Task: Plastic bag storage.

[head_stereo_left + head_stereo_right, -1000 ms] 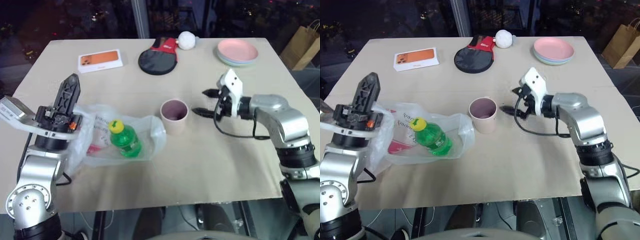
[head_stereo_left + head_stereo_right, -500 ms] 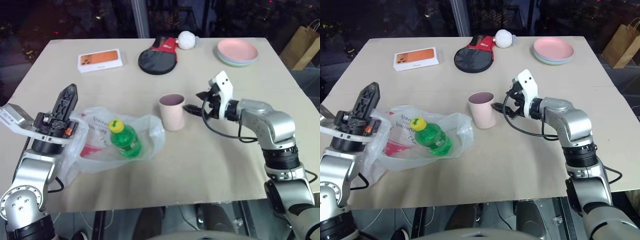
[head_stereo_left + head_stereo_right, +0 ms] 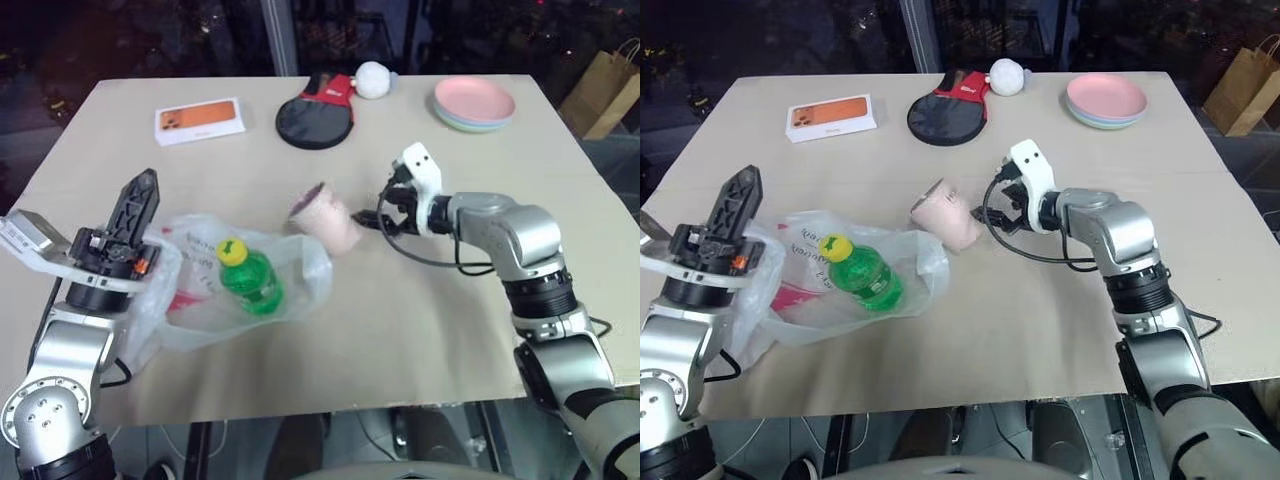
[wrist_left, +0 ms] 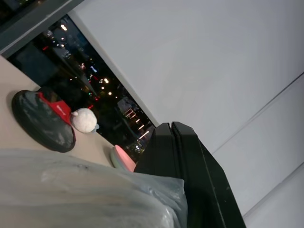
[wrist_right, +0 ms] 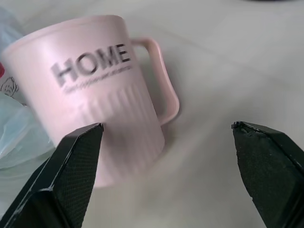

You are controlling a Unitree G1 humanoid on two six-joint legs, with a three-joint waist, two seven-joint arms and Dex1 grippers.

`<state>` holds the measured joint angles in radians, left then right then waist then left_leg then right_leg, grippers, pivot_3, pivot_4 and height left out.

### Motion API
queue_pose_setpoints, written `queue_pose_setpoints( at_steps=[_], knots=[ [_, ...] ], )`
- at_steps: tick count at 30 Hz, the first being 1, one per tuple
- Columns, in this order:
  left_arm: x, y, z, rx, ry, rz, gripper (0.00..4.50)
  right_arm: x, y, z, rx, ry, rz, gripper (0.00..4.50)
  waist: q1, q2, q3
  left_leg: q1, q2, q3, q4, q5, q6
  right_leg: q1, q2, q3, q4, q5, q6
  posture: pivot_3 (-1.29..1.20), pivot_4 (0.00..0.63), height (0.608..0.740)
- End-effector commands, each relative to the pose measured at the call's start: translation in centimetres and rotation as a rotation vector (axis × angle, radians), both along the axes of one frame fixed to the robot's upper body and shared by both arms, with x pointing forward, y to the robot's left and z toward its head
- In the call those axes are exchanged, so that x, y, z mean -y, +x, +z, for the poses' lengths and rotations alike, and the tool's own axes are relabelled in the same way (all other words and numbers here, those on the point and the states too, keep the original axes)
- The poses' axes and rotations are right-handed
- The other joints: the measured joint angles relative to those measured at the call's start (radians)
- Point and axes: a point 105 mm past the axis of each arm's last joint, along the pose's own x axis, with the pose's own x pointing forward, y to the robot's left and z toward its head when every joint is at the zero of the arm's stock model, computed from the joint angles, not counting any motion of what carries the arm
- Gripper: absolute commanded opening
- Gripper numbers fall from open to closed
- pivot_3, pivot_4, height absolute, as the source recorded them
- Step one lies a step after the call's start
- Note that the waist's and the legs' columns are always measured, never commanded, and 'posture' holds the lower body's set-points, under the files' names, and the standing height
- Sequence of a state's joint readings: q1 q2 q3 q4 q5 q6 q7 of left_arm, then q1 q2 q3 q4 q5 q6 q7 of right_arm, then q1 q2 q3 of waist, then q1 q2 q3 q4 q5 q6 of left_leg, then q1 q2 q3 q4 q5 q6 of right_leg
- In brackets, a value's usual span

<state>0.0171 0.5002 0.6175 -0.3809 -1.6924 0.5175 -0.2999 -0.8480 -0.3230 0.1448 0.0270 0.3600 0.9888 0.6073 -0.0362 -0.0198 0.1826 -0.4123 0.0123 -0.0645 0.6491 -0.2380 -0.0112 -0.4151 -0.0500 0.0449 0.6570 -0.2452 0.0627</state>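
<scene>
The plastic bag [image 3: 290, 275], thin and translucent with red print, lies crumpled at the table's front left with a green bottle [image 3: 250, 282] inside. Its left edge is lifted up to my left gripper [image 3: 146, 180], whose fingers [image 4: 183, 156] point upward, shut on the film low down. A pink mug [image 3: 326, 220] marked HOME lies tipped on its side, mouth toward the back left, touching the bag's right edge. My right gripper [image 3: 376, 213] stands open just right of the mug's base. In the right wrist view the mug [image 5: 95, 99] lies ahead of the spread fingers [image 5: 71, 166].
At the back of the table are an orange phone box [image 3: 200, 120], a black and red paddle [image 3: 315, 118], a white ball [image 3: 373, 80] and stacked pink plates [image 3: 475, 103]. A brown paper bag [image 3: 605, 90] stands beyond the table's right corner.
The mug stood upright; now it lies tipped toward the back left. My right gripper has moved left against it, still open. The left gripper holds still.
</scene>
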Motion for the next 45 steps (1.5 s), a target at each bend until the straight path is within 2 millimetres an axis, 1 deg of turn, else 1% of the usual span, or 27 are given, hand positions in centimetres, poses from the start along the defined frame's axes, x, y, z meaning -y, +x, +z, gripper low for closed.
queue_pose_setpoints(
  at_steps=[1, 4, 5, 6, 7, 8, 9, 11, 13, 14, 17, 20, 21, 22, 24, 26, 27, 29, 30, 36, 38, 40, 45],
  knots=[
    [0.1, -0.7, 0.6, 0.032, 0.013, 0.002, 0.00, 1.9, 0.7, 2.1, 0.080, -0.002, -0.030, 4.40, 0.002, 0.000, 0.000, 0.000, 0.000, 0.000, 0.000, 0.000, 0.000, 0.000, 0.000, 0.000, 0.000, 0.000, 0.000, 0.00, 0.150, 0.740],
    [0.1, -0.7, 0.3, 0.026, 0.012, 0.000, 0.00, 2.4, 0.8, 2.6, 0.123, -0.011, -0.027, 4.40, 0.001, 0.000, 0.000, 0.000, 0.000, 0.000, 0.000, 0.000, 0.000, 0.000, 0.000, 0.000, -0.001, 0.000, 0.000, 0.00, 0.150, 0.740],
    [0.0, -0.6, 0.2, 0.024, 0.010, 0.001, 0.00, 2.0, 0.7, 3.3, 0.141, 0.003, -0.009, 4.40, -0.001, 0.000, 0.000, 0.000, 0.000, 0.000, 0.000, 0.000, 0.000, 0.000, 0.000, 0.000, 0.000, 0.000, 0.000, 0.00, 0.150, 0.740],
    [-0.1, -0.6, 0.0, 0.020, 0.010, 0.002, 0.00, 1.1, 0.6, 4.6, 0.178, 0.048, 0.011, 4.40, -0.004, 0.000, 0.000, 0.000, 0.000, 0.000, 0.000, 0.000, 0.000, 0.000, 0.000, 0.000, 0.000, 0.000, 0.000, 0.00, 0.150, 0.740],
    [-0.2, -0.5, -0.2, 0.018, 0.008, 0.001, 0.00, -0.3, 0.0, 5.5, 0.191, 0.085, 0.062, 4.40, -0.008, 0.000, 0.000, 0.000, 0.000, 0.000, 0.000, 0.000, 0.000, 0.000, 0.000, 0.000, 0.000, 0.000, 0.000, 0.00, 0.150, 0.740],
    [-0.1, -0.5, -0.3, 0.017, 0.007, 0.000, 0.00, -1.6, -0.6, 5.9, 0.201, 0.102, 0.115, 4.40, -0.012, 0.001, 0.000, 0.000, 0.001, 0.001, 0.000, 0.000, 0.000, -0.001, 0.001, 0.001, 0.001, 0.000, 0.000, 0.00, 0.150, 0.740],
    [-0.1, -0.4, -0.4, 0.017, 0.007, -0.002, 0.00, -2.6, -1.0, 5.8, 0.203, 0.106, 0.151, 4.40, -0.014, 0.001, 0.000, 0.001, 0.001, 0.002, 0.000, 0.000, 0.000, -0.002, 0.001, 0.002, 0.002, 0.000, 0.000, 0.00, 0.150, 0.740],
    [0.1, -0.3, -0.4, 0.018, 0.008, -0.006, 0.00, -4.1, -1.2, 4.8, 0.242, 0.050, 0.200, 4.40, -0.010, 0.001, 0.000, 0.001, 0.002, 0.001, 0.000, 0.000, 0.000, -0.002, 0.002, 0.001, 0.003, 0.000, 0.000, 0.00, 0.150, 0.740],
    [0.2, -0.3, -0.5, 0.018, 0.011, -0.008, 0.00, -5.8, -1.6, 4.4, 0.258, 0.047, 0.249, 4.40, -0.004, 0.000, 0.000, 0.001, 0.002, 0.001, 0.000, 0.000, 0.000, -0.002, 0.002, 0.001, 0.002, 0.000, 0.000, 0.00, 0.150, 0.740],
    [0.3, -0.3, -0.5, 0.019, 0.011, -0.009, 0.00, -6.5, -1.9, 4.2, 0.249, 0.055, 0.278, 4.40, -0.002, 0.000, 0.000, 0.000, 0.001, 0.001, 0.000, 0.000, 0.000, -0.002, 0.001, 0.001, 0.002, 0.000, 0.000, 0.00, 0.150, 0.740],
    [0.3, -0.3, -0.5, 0.021, 0.013, -0.011, 0.00, -8.4, -2.6, 3.4, 0.277, -0.004, 0.378, 4.40, -0.001, 0.000, 0.000, -0.001, 0.000, 0.001, 0.001, 0.000, 0.000, -0.001, 0.000, 0.001, 0.002, 0.000, 0.000, 0.00, 0.150, 0.740],
    [0.4, -0.4, -0.6, 0.022, 0.013, -0.006, 0.00, -10.1, -2.2, 2.7, 0.297, -0.042, 0.394, 4.40, -0.004, 0.000, 0.000, -0.001, 0.000, 0.001, 0.001, 0.000, 0.000, -0.002, 0.000, 0.001, 0.002, 0.000, 0.000, 0.00, 0.150, 0.740],
    [0.3, -0.4, -0.6, 0.023, 0.011, -0.002, 0.00, -10.6, -1.9, 2.1, 0.294, -0.073, 0.389, 4.40, -0.004, 0.000, 0.000, -0.001, 0.000, 0.000, 0.001, 0.000, 0.000, -0.002, 0.000, 0.000, 0.002, 0.000, 0.000, 0.00, 0.150, 0.740],
    [0.3, -0.5, -0.6, 0.025, 0.010, 0.001, 0.00, -10.9, -1.3, 1.1, 0.313, -0.147, 0.388, 4.40, -0.006, 0.000, 0.000, 0.000, 0.000, 0.000, 0.001, 0.000, 0.000, -0.002, 0.000, 0.000, 0.002, 0.000, 0.000, 0.00, 0.150, 0.740],
    [0.3, -0.5, -0.6, 0.028, 0.007, 0.008, 0.00, -11.3, -0.2, 0.0, 0.310, -0.217, 0.357, 4.40, -0.007, 0.000, 0.000, 0.000, 0.000, 0.000, 0.001, 0.000, 0.000, -0.002, 0.000, 0.000, 0.003, 0.000, 0.000, 0.00, 0.150, 0.740],
    [0.4, -0.6, -0.6, 0.031, 0.003, 0.011, 0.00, -11.4, 0.7, -0.7, 0.357, -0.309, 0.345, 4.40, -0.006, 0.000, 0.000, 0.000, 0.000, 0.000, 0.001, 0.000, -0.001, -0.002, 0.000, 0.000, 0.003, 0.000, 0.000, 0.00, 0.150, 0.740],
    [0.5, -0.6, -0.6, 0.032, 0.003, 0.012, 0.00, -11.5, 0.9, -1.0, 0.357, -0.333, 0.352, 4.40, -0.004, 0.000, 0.000, 0.000, 0.000, 0.000, 0.001, 0.000, -0.001, -0.002, 0.000, 0.000, 0.002, 0.000, 0.000, 0.00, 0.150, 0.740],
    [0.5, -0.7, -0.6, 0.033, -0.001, 0.016, 0.00, -12.2, 0.6, -1.4, 0.297, -0.321, 0.378, 4.40, -0.005, 0.000, 0.000, 0.000, 0.000, 0.000, 0.001, 0.001, -0.001, -0.002, 0.000, 0.000, 0.002, 0.000, 0.000, 0.00, 0.150, 0.740],
    [0.6, -0.7, -0.6, 0.033, -0.002, 0.019, 0.00, -12.3, 0.8, -1.8, 0.298, -0.351, 0.379, 4.40, -0.006, 0.000, 0.000, 0.000, 0.000, 0.001, 0.001, 0.001, -0.001, -0.002, 0.000, 0.001, 0.002, 0.000, 0.000, 0.00, 0.150, 0.740],
    [0.6, -0.7, -0.6, 0.041, -0.004, 0.032, 0.00, -12.8, 0.8, -3.3, 0.276, -0.435, 0.430, 4.40, -0.008, 0.000, -0.001, 0.007, 0.001, 0.001, -0.001, 0.001, -0.001, 0.002, 0.001, 0.001, 0.004, 0.000, 0.000, 0.00, 0.150, 0.740],
    [0.7, -0.8, -0.6, 0.042, -0.004, 0.034, 0.00, -12.6, 0.6, -3.8, 0.266, -0.457, 0.450, 3.89, -0.008, 0.000, -0.001, 0.012, 0.001, 0.002, -0.002, 0.001, -0.001, 0.006, 0.001, 0.002, 0.004, 0.000, 0.000, 0.00, 0.150, 0.740],
    [0.7, -0.8, -0.6, 0.041, -0.004, 0.035, 0.00, -12.4, 0.5, -4.3, 0.255, -0.477, 0.466, 3.52, -0.009, 0.000, -0.001, 0.014, 0.001, 0.003, -0.003, 0.000, -0.001, 0.007, 0.001, 0.004, 0.004, 0.000, 0.000, 0.00, 0.150, 0.740],
    [1.0, -0.7, -0.6, 0.036, -0.005, 0.029, 0.00, -11.2, 1.5, -4.8, 0.265, -0.543, 0.428, 3.51, -0.008, 0.000, -0.001, 0.014, 0.001, 0.003, -0.003, 0.001, -0.001, 0.007, 0.001, 0.004, 0.004, 0.000, 0.000, 0.00, 0.150, 0.740]
  ],
)
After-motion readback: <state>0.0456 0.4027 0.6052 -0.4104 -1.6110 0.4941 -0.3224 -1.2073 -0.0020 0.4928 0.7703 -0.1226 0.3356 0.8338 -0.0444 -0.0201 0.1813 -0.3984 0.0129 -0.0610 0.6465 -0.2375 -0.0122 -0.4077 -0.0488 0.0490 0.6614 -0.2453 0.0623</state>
